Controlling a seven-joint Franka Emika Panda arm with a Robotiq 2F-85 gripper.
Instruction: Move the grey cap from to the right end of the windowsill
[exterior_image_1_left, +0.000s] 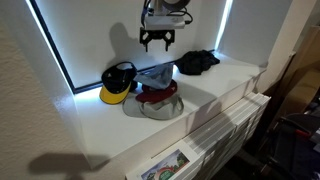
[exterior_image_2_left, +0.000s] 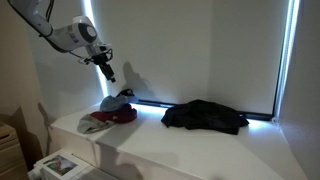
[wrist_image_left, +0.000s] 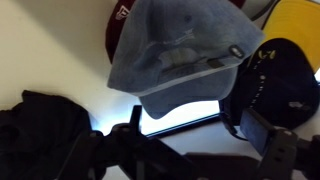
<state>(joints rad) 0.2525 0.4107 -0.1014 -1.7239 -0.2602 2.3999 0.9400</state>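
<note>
The grey cap (exterior_image_1_left: 155, 73) lies on top of a pile of caps on the white windowsill (exterior_image_1_left: 120, 130). It also shows in an exterior view (exterior_image_2_left: 117, 100) and fills the upper middle of the wrist view (wrist_image_left: 180, 50). A dark red cap (exterior_image_1_left: 157, 98) lies under it, also visible in the wrist view (wrist_image_left: 120, 28). My gripper (exterior_image_1_left: 157, 40) hangs above the pile, open and empty, apart from the caps. It shows in an exterior view (exterior_image_2_left: 107, 72), and its two fingers frame the bottom of the wrist view (wrist_image_left: 195, 148).
A yellow and black cap (exterior_image_1_left: 117, 84) lies beside the grey one, also in the wrist view (wrist_image_left: 285, 45). A black cloth (exterior_image_1_left: 197, 62) lies further along the sill (exterior_image_2_left: 205, 116). The window blind (exterior_image_2_left: 190, 50) stands behind. A radiator (exterior_image_1_left: 225, 125) sits below the sill's edge.
</note>
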